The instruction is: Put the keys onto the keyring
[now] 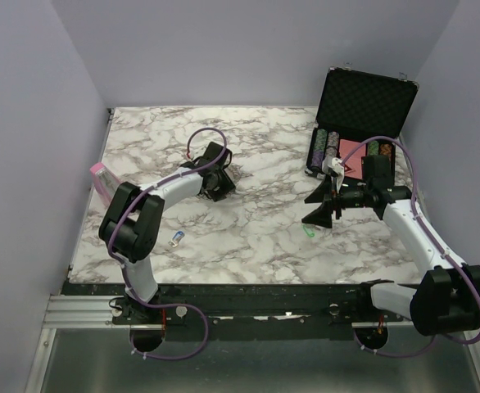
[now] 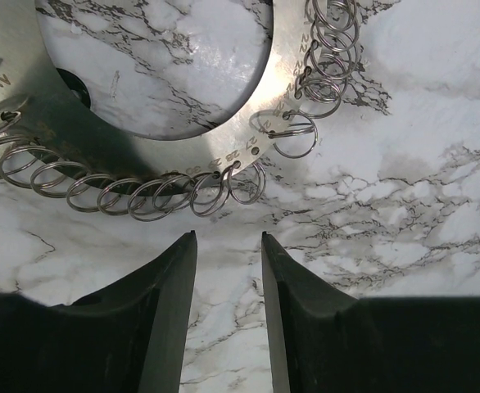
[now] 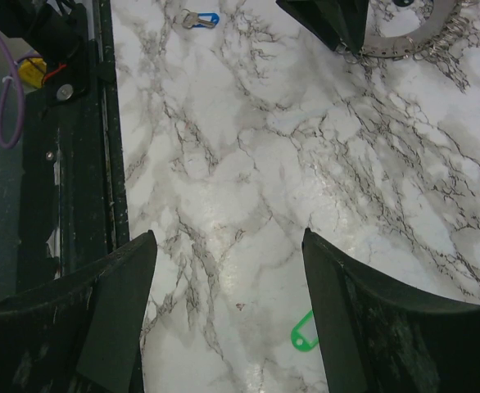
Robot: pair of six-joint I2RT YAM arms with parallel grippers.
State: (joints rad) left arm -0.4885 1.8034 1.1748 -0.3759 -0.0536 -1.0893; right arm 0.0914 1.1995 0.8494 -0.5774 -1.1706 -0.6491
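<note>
Left tool: my left end effector [image 2: 228,237] has its two dark fingers partly spread, with only marble in the gap. It pinches nothing and touches nothing.
Task ring: the keyring [image 2: 283,65], a flat silvery metal ring fringed with small wire loops, lies on the bench just ahead of those fingertips and apart from them.
Right tool: my right end effector [image 3: 228,237] is spread wide and empty, hanging over marble.
Near key: a small green-headed key [image 3: 304,334] lies just beside the inner edge of one right finger. I cannot tell whether they touch.
Far key: a small blue-headed key [image 1: 176,239] lies near the front edge by the left arm's elbow, well apart from the keyring.
Open room: the white, grey-veined marble bench [image 1: 256,155] shows broad surface between my two arms.
Front edge: a black metal front rail [image 3: 101,164] runs along the bench, well clear of the right end effector.
Sides: lilac walls [image 1: 27,123] close in the left, back and right.
Back right: an open black case [image 1: 363,106] holding striped chips sits just behind the right end effector.
Left edge: a pink object [image 1: 101,176] stands at the wall beside the left arm.
</note>
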